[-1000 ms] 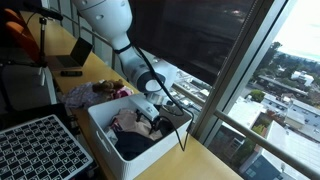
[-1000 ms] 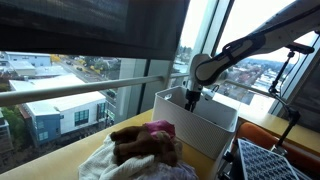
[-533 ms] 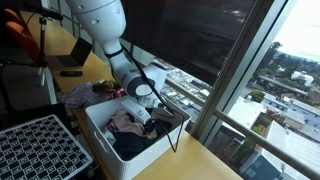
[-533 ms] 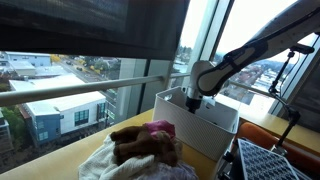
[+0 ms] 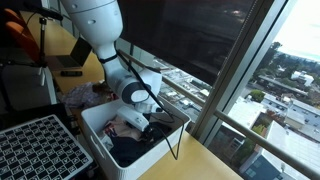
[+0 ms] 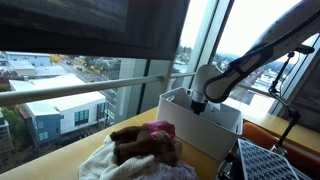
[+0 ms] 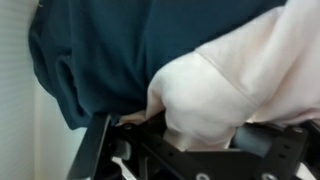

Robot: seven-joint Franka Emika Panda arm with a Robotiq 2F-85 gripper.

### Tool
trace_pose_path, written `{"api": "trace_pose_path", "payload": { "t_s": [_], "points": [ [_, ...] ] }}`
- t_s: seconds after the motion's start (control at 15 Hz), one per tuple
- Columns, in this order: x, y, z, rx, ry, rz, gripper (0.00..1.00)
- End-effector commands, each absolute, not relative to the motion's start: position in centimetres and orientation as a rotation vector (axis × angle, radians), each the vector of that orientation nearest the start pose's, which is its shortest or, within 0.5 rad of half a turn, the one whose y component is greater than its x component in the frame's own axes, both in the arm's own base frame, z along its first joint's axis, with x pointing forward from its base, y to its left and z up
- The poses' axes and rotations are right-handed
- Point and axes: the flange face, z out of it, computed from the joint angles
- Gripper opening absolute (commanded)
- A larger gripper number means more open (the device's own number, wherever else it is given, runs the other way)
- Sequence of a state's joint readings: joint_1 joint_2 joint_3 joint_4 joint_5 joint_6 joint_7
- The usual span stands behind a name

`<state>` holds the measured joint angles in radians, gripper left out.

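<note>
Pale pink garment (image 7: pixel 230 90) lies in the white bin (image 5: pixel 100 150), crumpled on top of a dark teal garment (image 7: pixel 120 50). The gripper (image 5: pixel 152 124) is down inside the bin, right against it. In the wrist view the pink cloth bulges over the black gripper frame and hides the jaws, so I cannot tell whether they stand apart or are clamped on the fabric. As I judge it, the reach into the bin is made and the garment is not yet lifted clear. The bin stands on the wooden desk (image 5: pixel 205 160), at its edge along the window (image 5: pixel 240 60). A heap of clothes (image 6: pixel 140 150) lies beside the bin, and a black-and-white checkered board (image 5: pixel 40 150) sits toward the opposite edge. Beyond the glass, city buildings (image 5: pixel 290 110) lie far below.
</note>
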<state>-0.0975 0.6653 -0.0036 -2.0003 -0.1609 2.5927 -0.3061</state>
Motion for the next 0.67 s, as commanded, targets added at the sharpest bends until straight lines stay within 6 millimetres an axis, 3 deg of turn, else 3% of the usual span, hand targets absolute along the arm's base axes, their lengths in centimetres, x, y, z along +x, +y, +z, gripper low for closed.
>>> {"api": "trace_pose_path", "payload": {
  "t_s": [0.0, 0.13, 0.27, 0.6],
  "points": [
    [57.5, -6.3, 11.7, -3.188, -0.555, 0.14, 0.16],
    [57.7, -6.0, 13.8, -3.183, -0.55, 0.121, 0.01],
    [58.0, -5.1, 17.3, -3.18, -0.554, 0.068, 0.0],
    [59.1, -2.6, 28.0, -3.213, -0.578, -0.129, 0.0]
  ]
}}
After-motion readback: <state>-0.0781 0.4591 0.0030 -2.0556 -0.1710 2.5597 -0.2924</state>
